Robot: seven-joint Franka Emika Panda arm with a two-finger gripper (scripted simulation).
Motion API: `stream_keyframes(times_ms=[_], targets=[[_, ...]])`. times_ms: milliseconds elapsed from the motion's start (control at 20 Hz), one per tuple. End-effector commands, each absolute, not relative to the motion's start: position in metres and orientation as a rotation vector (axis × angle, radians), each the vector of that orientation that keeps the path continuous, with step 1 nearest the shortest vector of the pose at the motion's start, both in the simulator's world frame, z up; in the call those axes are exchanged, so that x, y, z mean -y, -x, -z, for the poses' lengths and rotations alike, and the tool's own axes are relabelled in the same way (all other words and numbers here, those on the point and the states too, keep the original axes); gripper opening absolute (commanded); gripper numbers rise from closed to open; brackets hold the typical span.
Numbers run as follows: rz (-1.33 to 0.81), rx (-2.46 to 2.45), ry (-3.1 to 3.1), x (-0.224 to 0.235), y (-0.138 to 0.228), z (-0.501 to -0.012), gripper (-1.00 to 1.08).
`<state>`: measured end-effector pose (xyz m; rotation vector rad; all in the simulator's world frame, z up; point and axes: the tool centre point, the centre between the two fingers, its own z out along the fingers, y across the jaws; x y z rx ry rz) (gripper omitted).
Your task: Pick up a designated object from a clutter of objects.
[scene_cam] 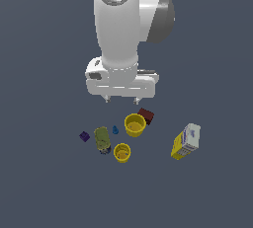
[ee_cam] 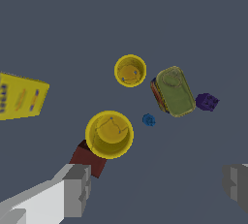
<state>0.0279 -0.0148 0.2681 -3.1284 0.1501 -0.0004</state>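
The tiny dark purple cube (scene_cam: pixel 84 136) sits on the grey floor at the exterior view's left end of the clutter, beside the olive-green can (scene_cam: pixel 102 139); it also shows in the wrist view (ee_cam: pixel 207 102). My gripper (scene_cam: pixel 121 100) hangs above the clutter, well clear of the cube, nearer the larger yellow cup (scene_cam: pixel 134 124) and the dark red block (scene_cam: pixel 146 116). Its jaws are wide apart and empty; both fingers (ee_cam: pixel 77 189) show in the wrist view.
A smaller yellow cup (scene_cam: pixel 122 152) stands near the can, and a tiny blue piece (scene_cam: pixel 115 130) lies between the can and the larger cup. A yellow-and-white carton (scene_cam: pixel 186 141) lies apart at the exterior view's right.
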Motion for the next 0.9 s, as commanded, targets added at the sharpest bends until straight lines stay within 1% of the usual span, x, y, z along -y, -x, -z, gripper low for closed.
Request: stream_keyframes(times_ms=[0, 400, 650, 850], targets=[[-0.002, -0.231, 3.118, 0.031, -0.035, -0.251, 1.0], [-0.004, -0.579, 3.064, 0.104, -0.056, -0.174, 1.0], [-0.003, -0.774, 3.027, 0.148, -0.058, -0.128, 1.0], [-0.002, -0.887, 3.003, 0.174, -0.056, -0.101, 1.0]])
